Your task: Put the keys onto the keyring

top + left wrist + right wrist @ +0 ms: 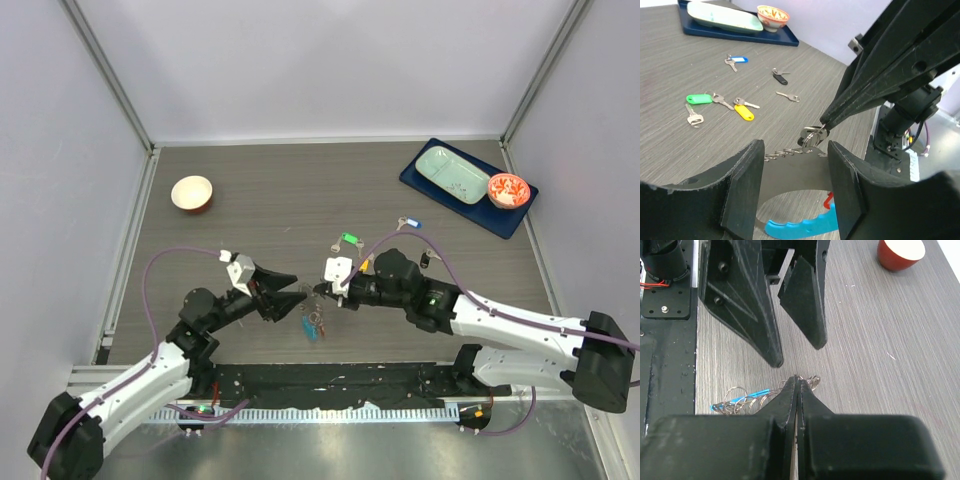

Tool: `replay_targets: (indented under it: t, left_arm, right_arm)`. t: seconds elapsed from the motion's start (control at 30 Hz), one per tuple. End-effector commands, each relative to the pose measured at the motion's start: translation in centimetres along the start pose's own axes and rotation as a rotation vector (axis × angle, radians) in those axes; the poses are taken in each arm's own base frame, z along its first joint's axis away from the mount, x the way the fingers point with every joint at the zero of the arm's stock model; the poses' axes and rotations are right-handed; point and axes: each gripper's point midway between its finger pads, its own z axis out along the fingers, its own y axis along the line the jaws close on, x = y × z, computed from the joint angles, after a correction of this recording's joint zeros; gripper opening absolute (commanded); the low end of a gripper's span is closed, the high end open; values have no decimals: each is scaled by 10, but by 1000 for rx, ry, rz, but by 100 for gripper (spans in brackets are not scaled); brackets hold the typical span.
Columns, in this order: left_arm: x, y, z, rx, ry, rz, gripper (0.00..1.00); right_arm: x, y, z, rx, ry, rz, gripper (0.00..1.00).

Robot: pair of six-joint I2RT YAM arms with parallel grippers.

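Looking at this, the right claw is squeezed completely together on a small ring at one end of the keyring, which hangs in the air between the two arms. The left claw hangs wide open just beside that pinch, gripping nothing. The keys lie loose farther out, well apart from the ring, none threaded. My guess: this is the steady-the-ring step, and next the free claw needs to take over the keyring.
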Motion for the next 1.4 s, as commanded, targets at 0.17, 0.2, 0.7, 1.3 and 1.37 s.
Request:
replay_targets:
  t: [0.17,0.2,0.7,1.3,1.37]
  left_arm:
    - [-8,-10,9,132,22,274,54]
    - [-6,-10,9,137,26,282,54]
    - [4,-12,19,219,105,350,35]
    - [19,-15,25,233,181,342,20]
    - [19,-14,26,220,182,341,16]
  right_arm:
    - [-21,-3,1,-36,9,-51,1]
    - [-19,-2,1,-43,21,-52,1]
    - [-22,0,3,-72,34,-51,1]
    - [-24,0,3,-69,27,-43,1]
    - [-25,0,3,-69,23,-42,1]
